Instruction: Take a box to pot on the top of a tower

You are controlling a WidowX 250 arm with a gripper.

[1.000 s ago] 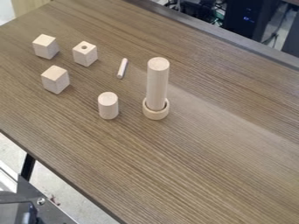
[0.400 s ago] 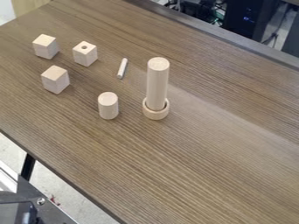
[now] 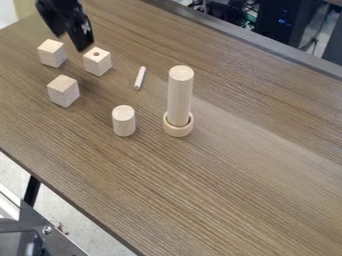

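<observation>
The black two-finger gripper (image 3: 71,43) hangs from the top edge at upper left, its fingers parted with nothing between them. Nearest to it in the view are two wooden cubes: a plain cube (image 3: 52,54) and a drilled cube (image 3: 97,63), its round hole facing up. A third cube (image 3: 63,91) rests nearer the camera. All three boxes sit apart on the brown wood-grain table (image 3: 234,185), none on the tower. Farther out, a thin dowel (image 3: 139,78) lies on its side, and a short cylinder (image 3: 123,121) stands upright. Beyond these, the tower comprises a tall cylinder (image 3: 180,95) upright within a low wooden ring (image 3: 178,131). Dark equipment (image 3: 277,20) occupies the background at upper right.
</observation>
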